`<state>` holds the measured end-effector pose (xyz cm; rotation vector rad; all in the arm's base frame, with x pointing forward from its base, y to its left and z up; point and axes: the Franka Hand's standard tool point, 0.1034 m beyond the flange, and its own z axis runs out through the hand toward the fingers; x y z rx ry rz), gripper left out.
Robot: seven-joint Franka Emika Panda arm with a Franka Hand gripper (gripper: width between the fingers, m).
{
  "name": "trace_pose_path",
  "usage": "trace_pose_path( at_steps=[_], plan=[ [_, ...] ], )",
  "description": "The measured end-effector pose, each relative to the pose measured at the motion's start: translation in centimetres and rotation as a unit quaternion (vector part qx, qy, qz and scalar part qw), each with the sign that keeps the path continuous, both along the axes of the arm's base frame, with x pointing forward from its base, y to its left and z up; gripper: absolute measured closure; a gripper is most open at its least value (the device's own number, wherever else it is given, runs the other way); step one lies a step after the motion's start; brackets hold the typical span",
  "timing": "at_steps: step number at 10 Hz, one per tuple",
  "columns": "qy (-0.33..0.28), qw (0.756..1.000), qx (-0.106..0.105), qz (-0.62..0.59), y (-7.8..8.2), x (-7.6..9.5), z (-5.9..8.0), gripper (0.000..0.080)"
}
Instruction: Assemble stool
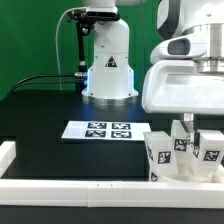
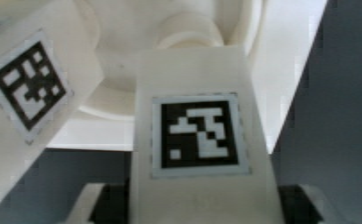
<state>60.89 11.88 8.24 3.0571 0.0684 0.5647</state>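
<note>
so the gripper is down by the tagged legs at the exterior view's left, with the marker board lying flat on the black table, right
Wrong side. The exterior view shows the gripper down among the tagged legs at its right, not its left. The rest holds: the marker board lies flat on the black table.
</note>
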Motion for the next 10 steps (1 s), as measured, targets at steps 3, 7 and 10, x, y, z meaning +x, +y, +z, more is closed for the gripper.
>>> trace_pose_path(
  at_steps=[3, 7, 10],
  plan=[
    [0.008, 1.0, -0.001, -0.001, 0.0, -0.1, -0.1, 0.0184],
    [0.093, 0.995, 0.01, -0.032, -0.4, -0.5, -0.6, 0.0151],
    [0.144, 0.989, 0.008, -0.041, 0.2, -0.1, -0.6, 0.015]
  ],
)
